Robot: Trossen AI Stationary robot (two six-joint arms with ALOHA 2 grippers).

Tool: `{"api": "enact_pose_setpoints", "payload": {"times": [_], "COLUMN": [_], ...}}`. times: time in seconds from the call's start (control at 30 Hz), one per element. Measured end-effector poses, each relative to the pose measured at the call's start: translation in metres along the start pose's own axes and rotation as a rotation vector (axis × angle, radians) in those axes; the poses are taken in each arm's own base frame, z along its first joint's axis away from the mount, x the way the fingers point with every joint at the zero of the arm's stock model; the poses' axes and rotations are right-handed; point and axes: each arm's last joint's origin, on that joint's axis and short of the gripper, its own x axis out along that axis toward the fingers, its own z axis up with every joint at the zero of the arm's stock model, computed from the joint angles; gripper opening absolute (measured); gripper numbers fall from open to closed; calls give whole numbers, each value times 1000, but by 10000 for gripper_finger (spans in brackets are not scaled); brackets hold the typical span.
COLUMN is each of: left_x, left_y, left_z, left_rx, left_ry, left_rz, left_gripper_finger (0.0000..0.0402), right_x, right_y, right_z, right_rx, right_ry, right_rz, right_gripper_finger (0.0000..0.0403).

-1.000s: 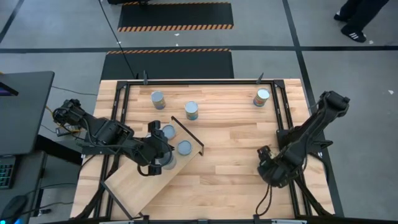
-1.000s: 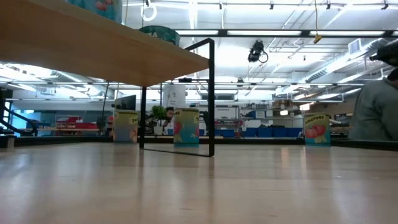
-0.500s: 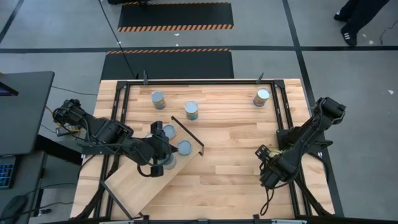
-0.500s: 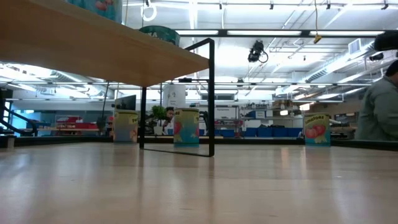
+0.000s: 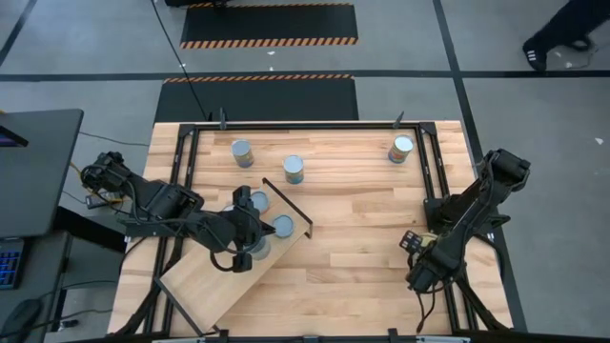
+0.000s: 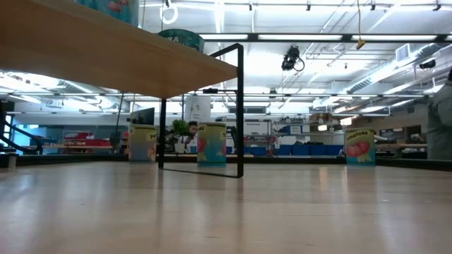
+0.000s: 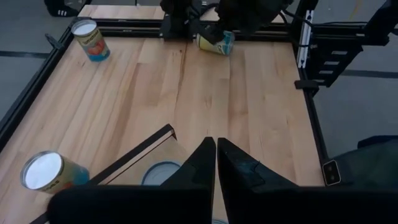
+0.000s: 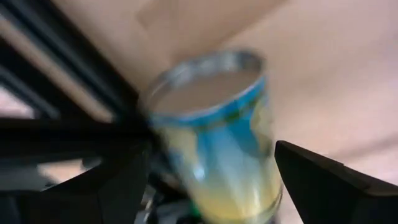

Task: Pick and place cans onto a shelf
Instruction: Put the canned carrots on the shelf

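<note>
Although blurred, the can [image 8: 208, 143] nearest the right gripper [image 8: 211, 149] filled the right wrist view, showing a silver top and a blue and yellow label. In the left wrist view the same can [image 7: 216, 42] lay tipped on its side at the right front of the tabletop [image 5: 353, 248], close against the right arm. Whether the right gripper [image 5: 426, 276] had closed on it could not be told.

3 cans stood upright and well apart on the far half of the tabletop [image 5: 242, 152] [image 5: 294, 169] [image 5: 401, 149]. 2 more [image 5: 257, 202] [image 5: 282, 226] stood on the far end of the shelf [image 5: 205, 286], which lay diagonally across the left front of the tabletop. A 3rd showed partly beneath the left arm.

The left gripper [image 7: 216, 142] hovered over the shelf with its fingers [image 7: 193, 168] drawn almost together, only a thin slit between them. It held nothing visible.

Judged from these views, each can would be rigid, smooth-walled and moderately heavy for its size, so likely to slip or roll if pinched off-centre. The soundest hold would be across the labelled side at mid-height, square to the axis. A can on its side would probably need turning upright before it was set on the shelf.
</note>
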Motion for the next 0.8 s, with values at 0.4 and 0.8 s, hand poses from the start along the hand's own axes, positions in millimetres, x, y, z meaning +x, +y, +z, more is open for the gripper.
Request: {"api": "enact_pose_setpoints", "payload": {"times": [0.4, 0.8], "left_x": [0, -2], "left_y": [-3, -6], "left_z": [8, 17], "left_rx": [-39, -48], "left_ry": [-80, -163], "left_rz": [-29, -60], "left_gripper_finger": [23, 23], "right_x": [23, 35], "right_y": [-5, -19], "right_z": [4, 13], "right_rx": [-34, 79], "right_ry": [-87, -59], "right_rz": [-46, -34], "right_gripper_finger": [348, 378]}}
